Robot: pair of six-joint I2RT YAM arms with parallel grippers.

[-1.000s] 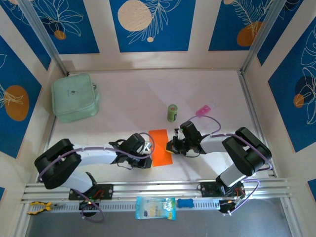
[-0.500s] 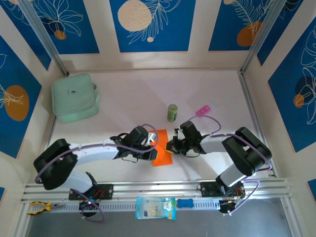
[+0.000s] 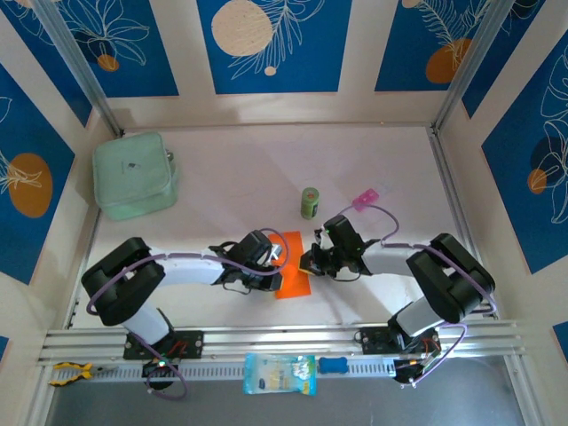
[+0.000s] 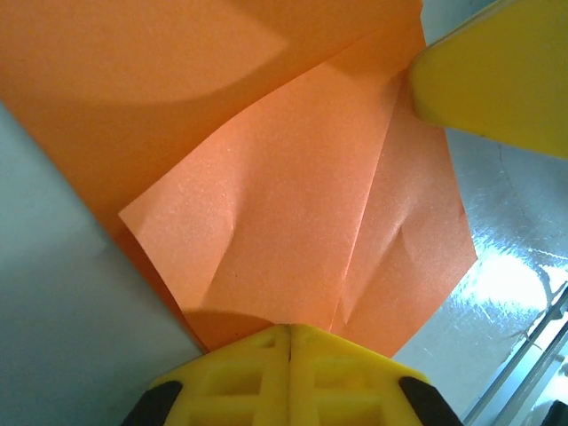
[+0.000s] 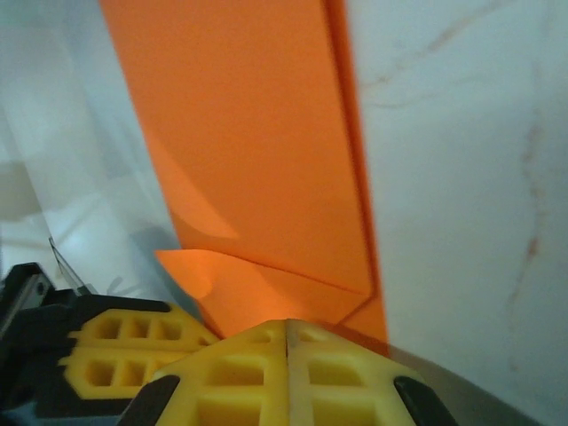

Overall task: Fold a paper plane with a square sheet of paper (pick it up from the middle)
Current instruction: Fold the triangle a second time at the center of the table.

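Item: square sheet of paper (image 3: 291, 268), partly folded, flat on tabletop (image 3: 222, 191); long axis near-to-far; left gripper (image 3: 274, 258) touching left edge, right gripper (image 3: 309, 263) right edge; both fingers together

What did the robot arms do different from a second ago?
The left gripper slid right onto the square sheet of paper and pinched its left side, lifting a flap. The right gripper stayed shut at the paper's right edge. The green can and mint pouch did not move.
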